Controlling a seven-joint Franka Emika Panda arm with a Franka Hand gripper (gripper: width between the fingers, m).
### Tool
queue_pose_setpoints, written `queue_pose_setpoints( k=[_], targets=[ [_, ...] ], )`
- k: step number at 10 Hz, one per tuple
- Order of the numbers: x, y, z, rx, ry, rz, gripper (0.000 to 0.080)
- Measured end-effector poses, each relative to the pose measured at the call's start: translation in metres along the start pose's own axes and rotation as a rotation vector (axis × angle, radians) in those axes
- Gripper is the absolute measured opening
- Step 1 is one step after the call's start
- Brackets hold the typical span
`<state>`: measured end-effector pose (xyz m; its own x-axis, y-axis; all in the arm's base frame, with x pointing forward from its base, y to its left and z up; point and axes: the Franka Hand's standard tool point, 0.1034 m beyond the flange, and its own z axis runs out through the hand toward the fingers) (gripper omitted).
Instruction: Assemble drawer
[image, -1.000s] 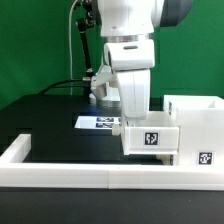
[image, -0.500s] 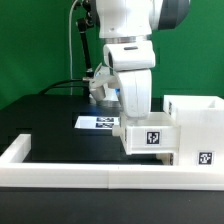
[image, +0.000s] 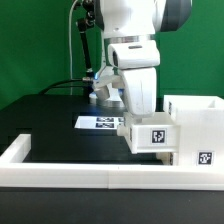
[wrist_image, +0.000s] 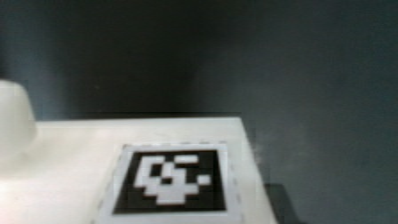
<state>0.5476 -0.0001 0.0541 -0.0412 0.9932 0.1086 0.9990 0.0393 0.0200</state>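
The drawer housing (image: 196, 118) is a tall white box at the exterior view's right, with a tag low on its front (image: 205, 157). A small white tray (image: 153, 137) with a black-and-white tag is held off the table, its right end inside the housing. My gripper (image: 141, 117) comes down onto the tray's left end and is shut on it; its fingertips are hidden behind the tray wall. In the wrist view the tray's white face and tag (wrist_image: 171, 180) fill the lower part, and a white finger shows at the left edge. A second loose tray is not in view.
The long low white border wall (image: 60, 172) runs along the front and the exterior view's left. The marker board (image: 98, 122) lies on the black table behind the tray. Cables and a stand (image: 76, 50) are at the back.
The gripper and the tray have shifted a little toward the exterior view's right, closer into the housing. The arm's wrist has tilted slightly.
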Motion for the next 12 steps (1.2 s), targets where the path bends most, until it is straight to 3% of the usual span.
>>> queue_pose_setpoints(
  k=[3,7,10,11,12],
  targets=[
    [0.011,0.001,0.001,0.001,0.001,0.015,0.0041],
    [0.01,0.001,0.001,0.0,-0.001,0.018,0.0041],
    [0.011,0.004,0.0,0.0,-0.001,0.023,0.0426],
    [0.014,0.006,-0.003,-0.006,-0.001,0.031,0.0426],
    [0.016,0.008,-0.009,-0.013,-0.002,0.033,0.0589]
  ],
)
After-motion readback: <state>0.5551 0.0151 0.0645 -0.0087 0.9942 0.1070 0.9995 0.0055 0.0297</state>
